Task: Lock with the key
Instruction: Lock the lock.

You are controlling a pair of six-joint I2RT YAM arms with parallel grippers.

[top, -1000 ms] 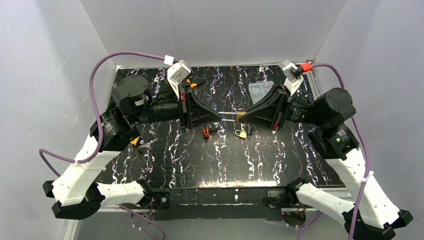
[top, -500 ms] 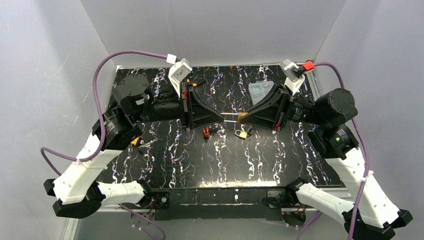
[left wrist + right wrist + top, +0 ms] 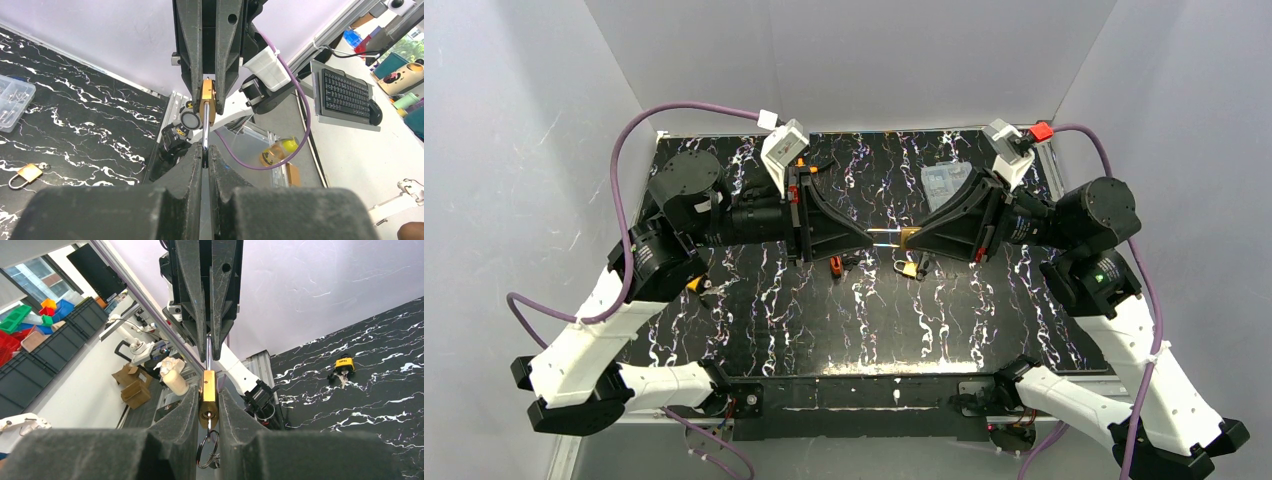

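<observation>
A brass padlock [image 3: 906,236] hangs in mid-air between my two grippers, above the middle of the black marbled table [image 3: 824,320]. My right gripper [image 3: 207,390] is shut on the padlock body [image 3: 208,399]. A key with a wire ring [image 3: 206,447] sits in its keyhole, facing the right wrist camera. My left gripper [image 3: 205,149] is shut on the silver shackle [image 3: 204,125], which runs straight into the brass body [image 3: 208,97]. From above, the left gripper [image 3: 867,236] and the right gripper [image 3: 914,238] point tip to tip, a short gap apart.
A second brass padlock [image 3: 908,268] lies on the table below the grippers and shows in the left wrist view [image 3: 27,172]. A small red lock [image 3: 835,265] lies beside it. A clear plastic box [image 3: 944,180] sits at the back right. A yellow lock [image 3: 343,363] lies on the table.
My left arm has edged slightly to the right, toward the right gripper. Both grips are unchanged and the padlock stays in mid-air.
</observation>
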